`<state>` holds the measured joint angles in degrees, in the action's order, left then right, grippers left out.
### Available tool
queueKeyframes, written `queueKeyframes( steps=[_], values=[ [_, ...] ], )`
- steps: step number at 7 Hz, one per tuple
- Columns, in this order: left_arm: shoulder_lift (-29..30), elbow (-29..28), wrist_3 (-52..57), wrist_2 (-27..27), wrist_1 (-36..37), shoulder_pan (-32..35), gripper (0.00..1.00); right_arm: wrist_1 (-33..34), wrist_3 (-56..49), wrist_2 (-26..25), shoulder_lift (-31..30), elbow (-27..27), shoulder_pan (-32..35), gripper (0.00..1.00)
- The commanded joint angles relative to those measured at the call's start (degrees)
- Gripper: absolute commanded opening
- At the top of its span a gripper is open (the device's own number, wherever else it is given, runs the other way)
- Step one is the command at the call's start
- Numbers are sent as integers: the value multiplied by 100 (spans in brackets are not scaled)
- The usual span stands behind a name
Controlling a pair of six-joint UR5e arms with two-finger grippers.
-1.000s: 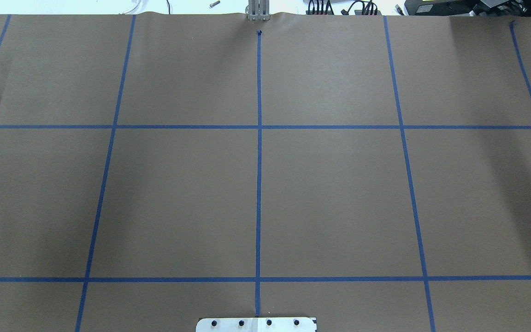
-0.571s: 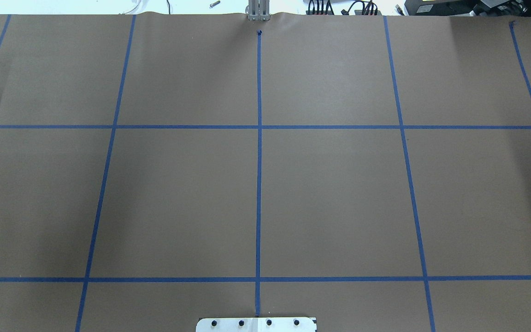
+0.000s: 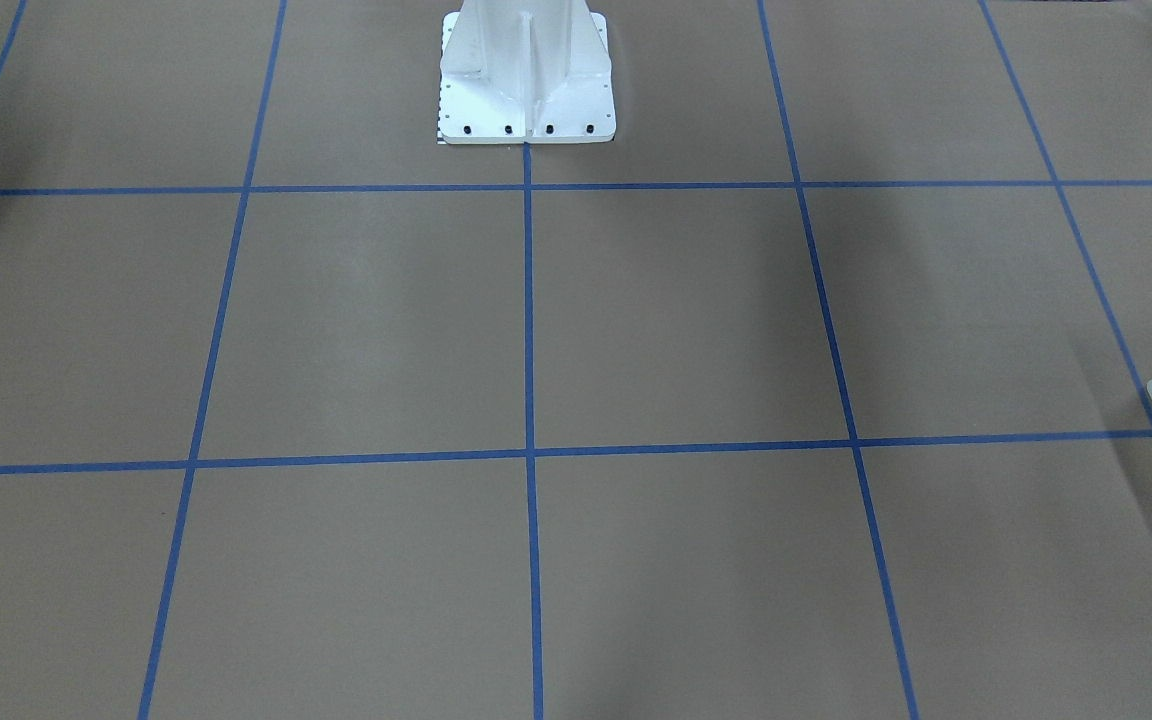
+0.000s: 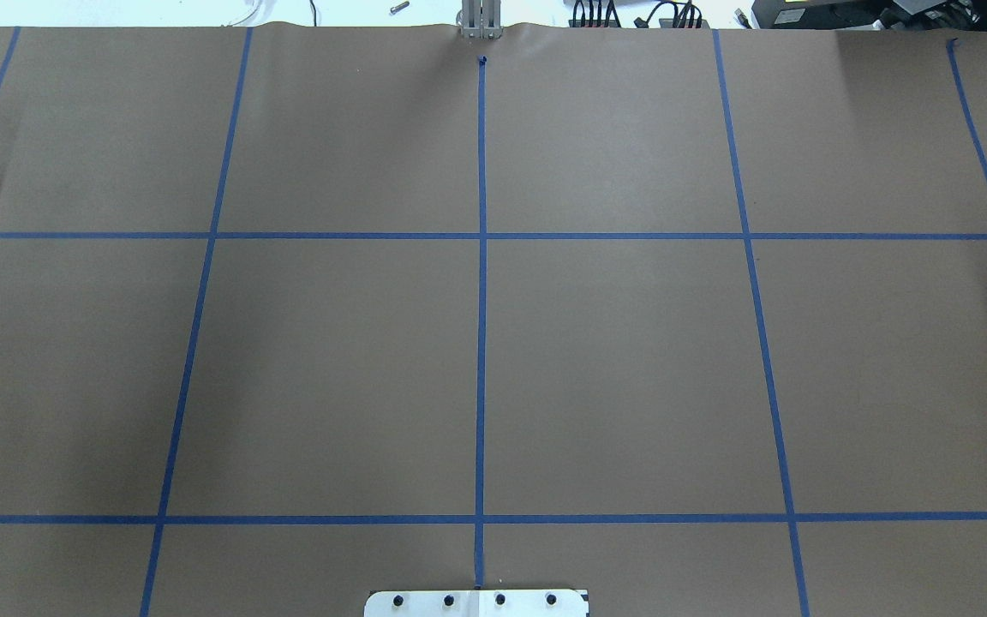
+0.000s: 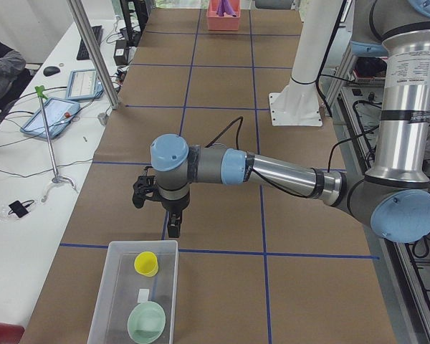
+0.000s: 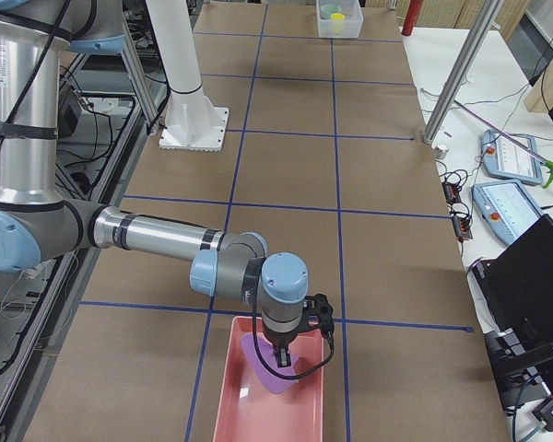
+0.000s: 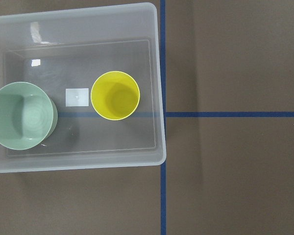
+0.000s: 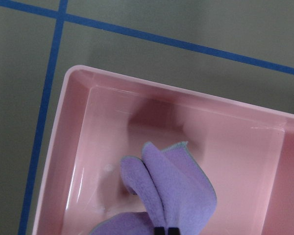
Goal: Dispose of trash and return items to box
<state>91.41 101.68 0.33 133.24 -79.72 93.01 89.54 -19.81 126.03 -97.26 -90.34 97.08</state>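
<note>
Yellow cup (image 5: 145, 263), green bowl (image 5: 146, 320) in box (image 5: 122, 279) at 6 o'clock of left gripper (image 5: 158, 213), jaws can't tell; right gripper (image 8: 165, 230) pinching cloth (image 8: 179, 188).

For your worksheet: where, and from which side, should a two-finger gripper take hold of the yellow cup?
Probably its rim, from straight above: the yellow cup stands upright, mouth open, and the bin walls block side approaches.
</note>
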Motion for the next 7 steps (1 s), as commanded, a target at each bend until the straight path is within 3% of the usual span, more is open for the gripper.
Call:
queueKeyframes(
  steps=[1, 2, 3, 4, 5, 7],
  values=[
    [-9, 1, 2, 0, 9, -2, 99, -59, 152, 36, 5, 52, -214, 0],
    [-9, 1, -7, 0, 18, -11, 99, -199, 492, 53, -3, 61, -276, 0],
    [-9, 1, -7, 0, 9, -2, 99, -253, 713, 219, 5, 113, -320, 12],
    [-9, 1, -7, 0, 9, -11, 99, -506, 829, 290, 14, 79, -425, 70],
    [-9, 1, 2, 0, 9, -11, 99, -665, 804, 439, 66, -174, -409, 100],
    [-36, 1, 2, 0, 0, -11, 99, 225, 1118, 658, 372, -798, -409, 100]
  ],
)
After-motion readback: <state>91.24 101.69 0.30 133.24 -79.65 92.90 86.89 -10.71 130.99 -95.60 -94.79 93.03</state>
